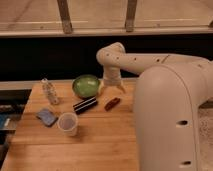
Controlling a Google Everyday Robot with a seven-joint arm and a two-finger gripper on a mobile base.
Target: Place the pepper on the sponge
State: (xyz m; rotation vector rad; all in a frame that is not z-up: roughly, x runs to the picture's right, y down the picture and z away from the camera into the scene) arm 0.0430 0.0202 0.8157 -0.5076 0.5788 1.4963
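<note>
Nearest on the wooden table (100, 145) stands a clear plastic cup (67, 123), with the sponge (47, 116) just to its left. Farther back the pepper (112, 103) lies right of a black bar (85, 105) — well apart from the sponge. Just beyond the pepper hangs the gripper (112, 90), jaws spread and empty, beside a green bowl (86, 85) — a small bottle (49, 91) stands far left.

No text, label, brand, number or sign is legible on anything in view.
</note>
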